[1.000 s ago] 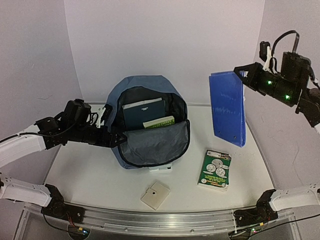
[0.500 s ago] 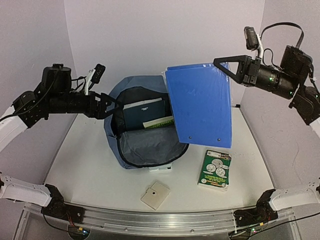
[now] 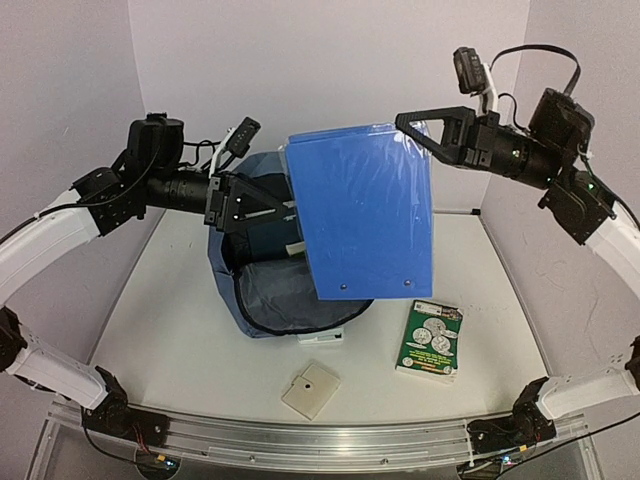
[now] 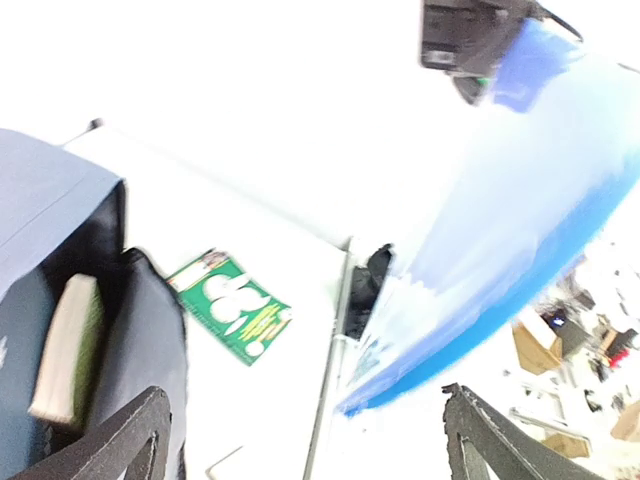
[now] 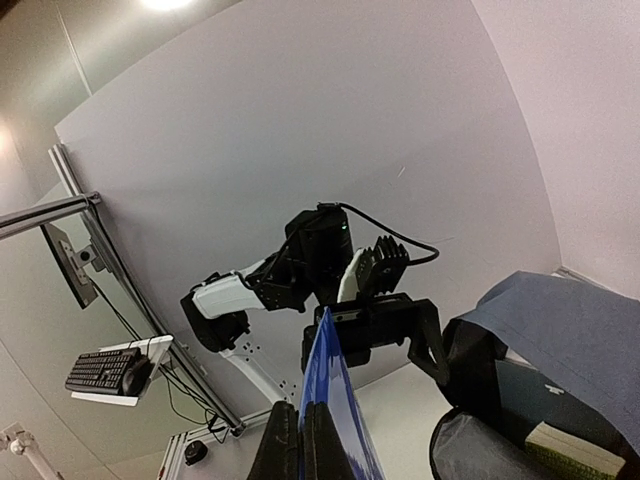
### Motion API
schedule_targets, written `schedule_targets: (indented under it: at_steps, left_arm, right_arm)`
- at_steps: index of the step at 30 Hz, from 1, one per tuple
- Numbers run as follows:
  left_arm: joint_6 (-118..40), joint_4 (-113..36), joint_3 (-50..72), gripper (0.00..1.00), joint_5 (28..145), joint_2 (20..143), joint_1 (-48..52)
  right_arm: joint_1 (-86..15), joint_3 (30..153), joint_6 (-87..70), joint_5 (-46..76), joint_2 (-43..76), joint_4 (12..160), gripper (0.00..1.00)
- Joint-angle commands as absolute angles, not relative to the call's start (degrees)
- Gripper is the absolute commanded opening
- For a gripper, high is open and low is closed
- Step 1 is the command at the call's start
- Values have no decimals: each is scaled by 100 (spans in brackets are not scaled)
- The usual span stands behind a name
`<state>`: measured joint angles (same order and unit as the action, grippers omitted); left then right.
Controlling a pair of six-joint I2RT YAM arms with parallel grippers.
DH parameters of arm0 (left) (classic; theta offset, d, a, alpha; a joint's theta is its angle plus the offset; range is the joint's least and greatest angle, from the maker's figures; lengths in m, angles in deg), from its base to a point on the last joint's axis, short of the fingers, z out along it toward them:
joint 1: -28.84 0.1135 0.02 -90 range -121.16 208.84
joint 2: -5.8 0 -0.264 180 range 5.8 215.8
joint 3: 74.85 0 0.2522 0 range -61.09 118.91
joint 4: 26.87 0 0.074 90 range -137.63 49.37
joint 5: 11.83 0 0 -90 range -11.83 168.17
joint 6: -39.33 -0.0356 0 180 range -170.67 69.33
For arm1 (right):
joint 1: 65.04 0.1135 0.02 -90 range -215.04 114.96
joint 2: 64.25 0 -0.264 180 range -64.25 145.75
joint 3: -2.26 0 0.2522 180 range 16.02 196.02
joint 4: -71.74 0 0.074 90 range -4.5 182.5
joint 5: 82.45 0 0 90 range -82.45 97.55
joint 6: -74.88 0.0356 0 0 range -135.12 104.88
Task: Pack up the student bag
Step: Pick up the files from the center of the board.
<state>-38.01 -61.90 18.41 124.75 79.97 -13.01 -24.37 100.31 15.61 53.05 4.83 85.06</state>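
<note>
The student bag (image 3: 262,303), slate blue with grey lining, lies open at the table's middle with books (image 3: 264,240) inside. A large blue folder (image 3: 365,212) hangs in the air over its opening and hides much of it. My right gripper (image 3: 412,128) is shut on the folder's top right corner. In the right wrist view the pads (image 5: 284,445) pinch the folder's edge (image 5: 337,400). My left gripper (image 3: 262,203) hovers open by the folder's left edge, above the bag's rim, holding nothing. From the left wrist its fingers (image 4: 135,438) spread wide, with the folder (image 4: 520,200) between them.
A green book (image 3: 432,340) lies on the table right of the bag. A beige square pad (image 3: 310,390) sits near the front edge. A small white item (image 3: 321,337) peeks out under the bag's front. Walls close in behind and on both sides.
My right arm swung the folder left, from the right side to over the bag. My left arm rose from the bag's rim towards the folder's left edge, its jaws opening a little wider.
</note>
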Motion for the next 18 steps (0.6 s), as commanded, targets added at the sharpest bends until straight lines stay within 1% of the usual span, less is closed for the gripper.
schedule_targets:
  at_steps: [1,5,8,10,18]
  left_arm:
    - [-3524,-5199,2045,95,13365,8105,-1343]
    - [-3420,-4965,1905,91,13527,8120,-1352]
    - [-3351,-4869,1764,80,13638,8078,-1359]
    - [-3352,-4893,1670,78,13628,8011,-1353]
    - [-3673,-5460,1210,81,13031,7349,-1352]
  right_arm:
    - [-2352,10022,1640,5500,767,7777,0]
    - [-2320,9874,1819,5543,967,7290,0]
    - [-2311,9802,1878,5468,1056,7096,0]
    - [-2312,9801,1852,5373,1072,7082,0]
    - [-2312,9700,1663,5010,631,7082,0]
